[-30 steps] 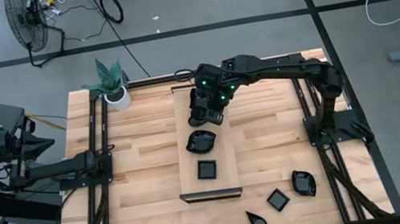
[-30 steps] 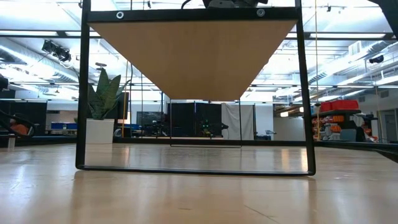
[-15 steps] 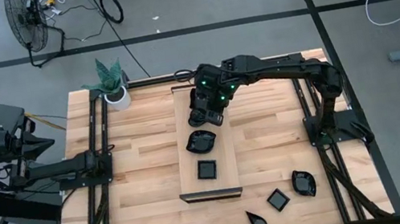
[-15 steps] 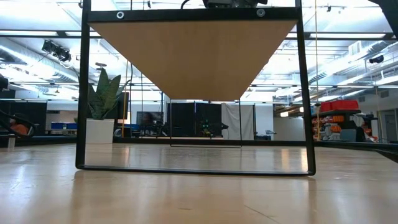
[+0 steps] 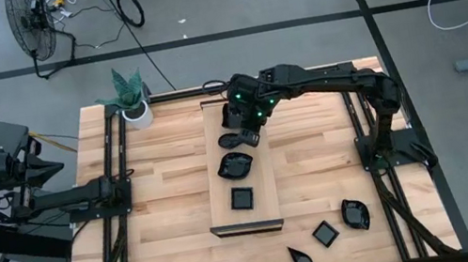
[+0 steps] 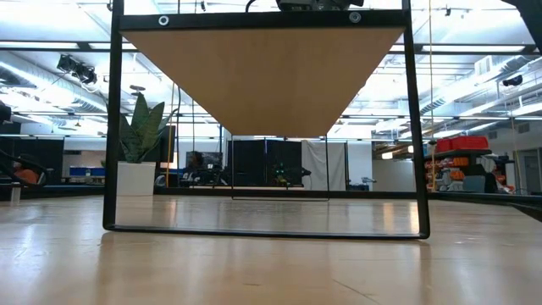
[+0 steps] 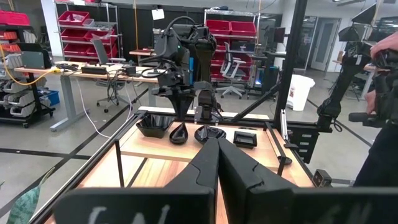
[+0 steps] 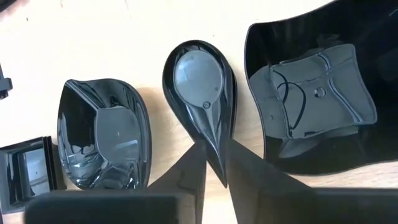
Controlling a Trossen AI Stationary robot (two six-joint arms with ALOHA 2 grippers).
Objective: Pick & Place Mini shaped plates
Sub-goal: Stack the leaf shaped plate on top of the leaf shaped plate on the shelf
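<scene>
Bright open workshop, a pale butcher-block table (image 5: 168,190) carrying a long pale wooden board (image 5: 263,178). The right gripper (image 8: 214,163) hovers over the board's far end, fingers slightly parted, astride the tip of a glossy black teardrop plate (image 8: 200,87) lying flat: a release, I judge; lifting clear comes next. Only its wrist view shows that gap. The left gripper (image 7: 216,163) waits pinched closed at the table's left edge

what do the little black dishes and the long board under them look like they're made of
Small black teardrop dish: glossy glazed ceramic or hard plastic, judging by its mirror-like reflections; which one is unclear. Long pale wooden board: light unfinished-looking wood, matte, with faint grain.
</scene>
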